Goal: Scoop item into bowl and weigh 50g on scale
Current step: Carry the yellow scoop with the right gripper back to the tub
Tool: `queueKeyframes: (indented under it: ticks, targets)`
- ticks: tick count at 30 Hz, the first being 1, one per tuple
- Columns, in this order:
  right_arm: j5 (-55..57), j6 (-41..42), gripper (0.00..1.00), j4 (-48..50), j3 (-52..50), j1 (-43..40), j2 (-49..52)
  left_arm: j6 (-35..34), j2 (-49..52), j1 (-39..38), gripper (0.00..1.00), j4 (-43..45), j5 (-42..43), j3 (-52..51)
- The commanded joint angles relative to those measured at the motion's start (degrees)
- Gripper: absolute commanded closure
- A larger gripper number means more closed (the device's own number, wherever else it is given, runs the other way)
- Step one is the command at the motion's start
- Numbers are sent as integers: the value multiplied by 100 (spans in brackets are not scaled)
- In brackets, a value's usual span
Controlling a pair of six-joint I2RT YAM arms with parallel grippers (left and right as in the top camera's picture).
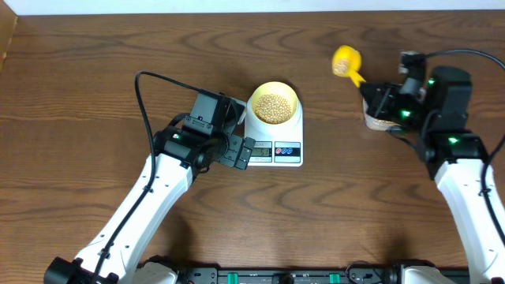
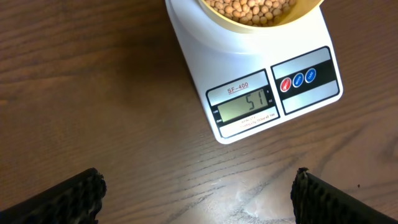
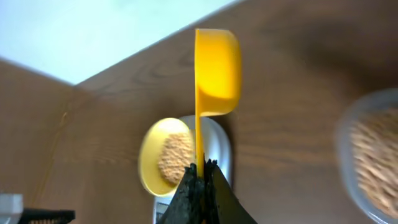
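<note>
The pale-yellow bowl [image 1: 273, 104] stands on the white scale [image 1: 276, 150] and holds a heap of beige beans [image 1: 273, 107]. In the left wrist view the scale [image 2: 249, 62] shows 51 on its display [image 2: 244, 106], with the bowl [image 2: 261, 15] at the top edge. My left gripper [image 1: 239, 150] hovers open just left of the scale's front, and its fingers [image 2: 68, 199] stand wide apart over bare wood. My right gripper [image 1: 369, 88] is shut on the handle of a yellow scoop [image 1: 346, 61], held up to the right of the scale. The right wrist view shows the scoop [image 3: 217, 68] on edge.
A clear tub [image 1: 377, 118] of beans sits under my right gripper and is partly hidden by it. It appears blurred as the tub [image 3: 373, 155] at the right of the right wrist view. The table's far edge runs along the top.
</note>
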Motion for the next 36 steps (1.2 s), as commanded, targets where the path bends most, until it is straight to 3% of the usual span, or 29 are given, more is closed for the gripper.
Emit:
queueKeyframes:
  ticks: [1, 7, 10, 16, 21, 26, 30, 36]
  targets:
    - [-33, -33, 99, -238, 2, -511, -79, 81, -20, -13, 2, -13, -31, 0]
    - [660, -1010, 99, -896, 2, -1008, -79, 81, -20, -13, 2, -13, -31, 0]
    - [1676, -1690, 99, -1108, 0, -944, -63, 81, -20, -13, 2, -11, -31, 0]
    - [2494, -2476, 99, -1211, 0, -640, -33, 81, -20, -13, 2, -11, -31, 0]
    - [3370, -2492, 99, -1377, 0, -374, 98, 81, -20, -13, 2, -13, -31, 0]
    - [3095, -2422, 99, -1456, 0, -317, 295, 81, -20, -13, 2, -11, -31, 0]
    - [2638, -1840, 99, -1456, 0, -317, 400, 81, -20, -13, 2, -13, -31, 0]
    - [2771, -1744, 98, -1458, 0, -319, 398, 81, -20, -13, 2, -11, -31, 0]
